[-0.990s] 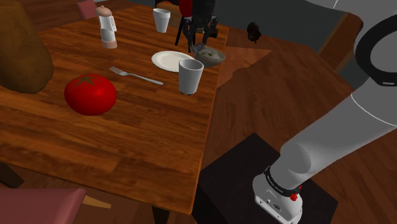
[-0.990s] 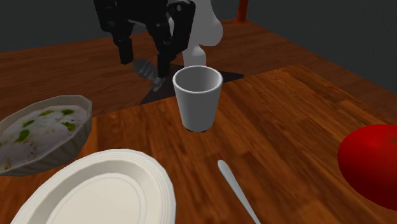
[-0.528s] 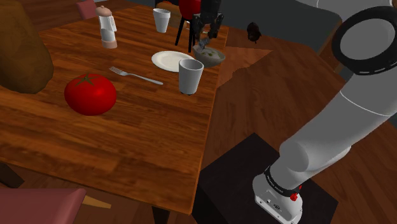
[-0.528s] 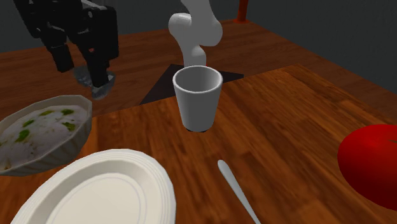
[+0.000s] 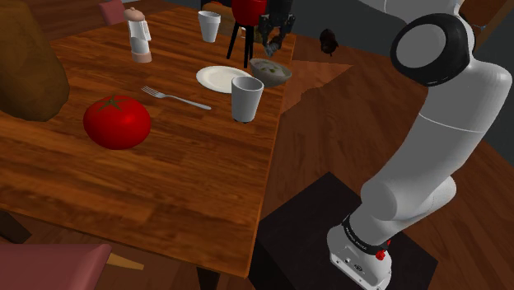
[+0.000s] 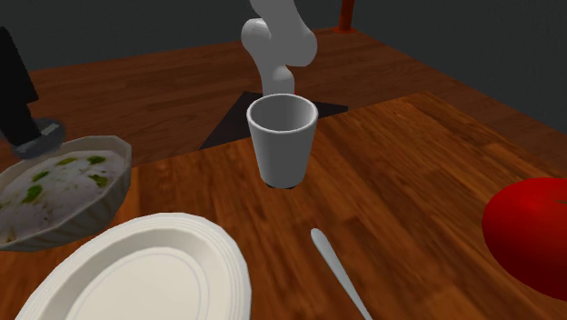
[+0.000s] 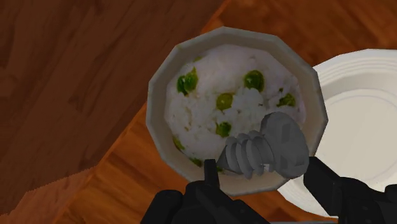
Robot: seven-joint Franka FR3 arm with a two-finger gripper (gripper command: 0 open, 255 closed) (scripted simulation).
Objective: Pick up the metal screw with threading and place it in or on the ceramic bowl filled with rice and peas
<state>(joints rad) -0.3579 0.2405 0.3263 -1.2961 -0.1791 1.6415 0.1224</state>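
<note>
**Student:** The pincer (image 7: 262,170) hangs over the food. What does it carry?

**Tutor:** It is clenched on the grey screw (image 7: 267,151). The wrist view shows the threaded shank lying crosswise between the two black fingers (image 7: 210,184), with the broad head towards the other finger. The screw is gripped end to end, so it rides level rather than hanging point-down.

**Student:** Where is the screw relative to the bowl (image 7: 159,95)?

**Tutor:** It is in the air above the bowl's rice and peas, over the part nearest the white plate (image 7: 356,127), not over the middle. In the second exterior view, a grey piece shows at the finger's tip just above the rim. In the shoulder view, the pincer is raised above the bowl at the surface's (image 5: 148,181) far corner, beyond the grey cup (image 5: 246,99).

**Student:** Why is it held high?

**Tutor:** Probably to clear the rim. The transport looks nearly complete, and what remains is lowering and release. Released so close to the rim, the screw might roll out towards the plate.
</note>
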